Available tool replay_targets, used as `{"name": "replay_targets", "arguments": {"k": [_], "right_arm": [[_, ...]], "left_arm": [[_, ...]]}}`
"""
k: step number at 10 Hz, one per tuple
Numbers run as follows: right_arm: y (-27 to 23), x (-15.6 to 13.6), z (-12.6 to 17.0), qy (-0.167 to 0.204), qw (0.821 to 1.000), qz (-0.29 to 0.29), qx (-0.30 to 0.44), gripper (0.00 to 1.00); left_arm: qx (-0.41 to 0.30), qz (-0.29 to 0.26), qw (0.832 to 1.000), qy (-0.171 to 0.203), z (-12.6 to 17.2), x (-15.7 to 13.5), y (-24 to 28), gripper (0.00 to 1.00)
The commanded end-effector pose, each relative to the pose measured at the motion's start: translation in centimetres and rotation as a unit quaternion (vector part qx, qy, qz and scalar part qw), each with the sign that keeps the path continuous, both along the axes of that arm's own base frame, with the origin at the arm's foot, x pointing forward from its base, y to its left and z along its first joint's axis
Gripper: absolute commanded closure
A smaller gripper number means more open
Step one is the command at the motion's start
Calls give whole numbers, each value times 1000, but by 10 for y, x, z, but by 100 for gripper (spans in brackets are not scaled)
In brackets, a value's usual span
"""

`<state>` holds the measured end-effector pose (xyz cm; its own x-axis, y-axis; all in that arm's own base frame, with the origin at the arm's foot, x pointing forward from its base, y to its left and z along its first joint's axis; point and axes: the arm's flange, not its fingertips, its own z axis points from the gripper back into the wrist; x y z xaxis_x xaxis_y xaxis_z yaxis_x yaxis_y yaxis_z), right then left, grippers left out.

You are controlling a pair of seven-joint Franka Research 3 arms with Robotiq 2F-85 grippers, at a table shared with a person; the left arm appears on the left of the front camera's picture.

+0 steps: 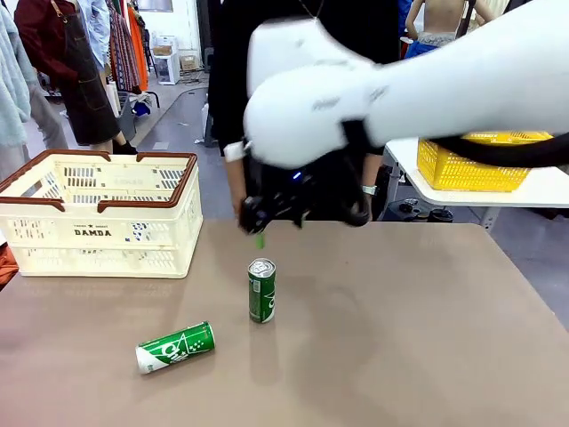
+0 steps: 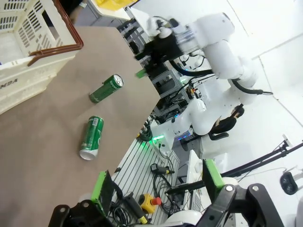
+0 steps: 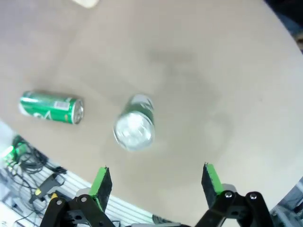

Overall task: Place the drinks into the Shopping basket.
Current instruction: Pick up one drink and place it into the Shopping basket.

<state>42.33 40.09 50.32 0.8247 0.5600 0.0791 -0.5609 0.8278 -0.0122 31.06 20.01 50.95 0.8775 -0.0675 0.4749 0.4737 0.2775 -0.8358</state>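
Overall: front view plus two wrist views of the table (image 1: 427,338).

Writing: only one word is legible to us. It is the dark print on the near side of the Shopping basket (image 1: 98,253), which we read as approx. "DAMDA". A smaller line above it is too fine to read.

Containers: the Shopping basket is cream-white and slotted, w/ brown rim & handles. It stands at the table's far-left corner, and we cannot tell its contents. A yellow mesh basket (image 1: 471,165) sits on a separate white table in the bkgd, right.

Drinks: two green cans w/ silver tops. We cannot read their white markings as letters.
- The upright can (image 1: 261,290) stands near the table centre, well apart from the Shopping basket.
- The lying can (image 1: 175,347) rests on its side nearer the robot's edge, left of the upright one and apart from it. A small white label panel shows in the right wrist view, but its print is too small to read.

Right tool (image 3: 155,168): green pads spread wide, hanging above the upright can. The can's round top shows beyond the pads, and they do not touch it. In the front view the right arm reaches across the middle.

Left tool (image 2: 156,168): pads spread wide, off the robot-side edge of the table and well apart from both cans.
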Motion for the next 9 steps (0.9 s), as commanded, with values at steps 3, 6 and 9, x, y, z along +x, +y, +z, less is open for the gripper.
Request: {"name": "replay_targets", "arguments": {"k": [3, 6, 9], "right_arm": [[-247, -12, 49, 101, 983, -110, 110, 0], [-457, -10, 2, 219, 908, -138, 328, 0], [-592, -24, -78, 241, 797, -91, 547, 0]], "left_arm": [[3, 2, 1000, -3, 0, -2, -2, 0], [3, 2, 1000, -3, 0, -2, -2, 0], [3, 2, 1000, -3, 0, -2, -2, 0]]}}
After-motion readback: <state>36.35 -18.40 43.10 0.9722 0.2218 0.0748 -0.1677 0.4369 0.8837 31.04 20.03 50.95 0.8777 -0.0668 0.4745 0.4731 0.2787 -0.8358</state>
